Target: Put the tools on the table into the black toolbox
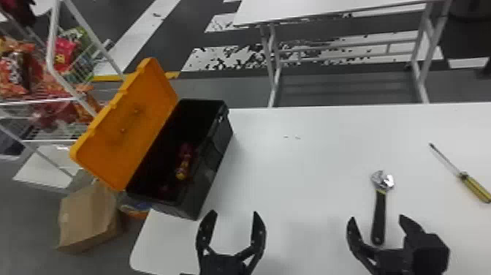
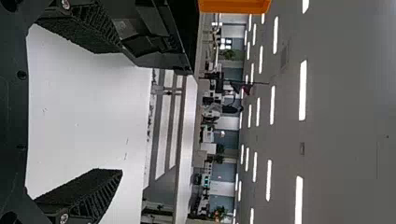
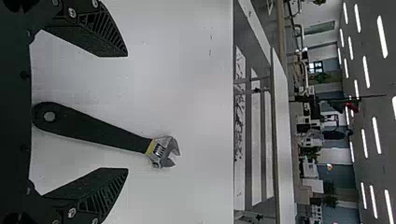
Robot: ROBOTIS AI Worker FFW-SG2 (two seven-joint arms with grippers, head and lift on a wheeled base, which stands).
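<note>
Head view: wrench (image 1: 380, 212) lies on the tabletop (image 1: 292, 172), long axis roughly six to twelve o'clock, steel end at twelve. We have the right hand (image 1: 377, 218) nearer, spread open astride it; height above it, we cannot judge.

I see one white wire rack (image 1: 51, 40), and snack bags (image 1: 12, 69) are lying on this rack. A cardboard box (image 1: 86, 217) is near the rack, closer to me. To the rack's right, well apart, stands another white table (image 1: 299, 9).
</note>
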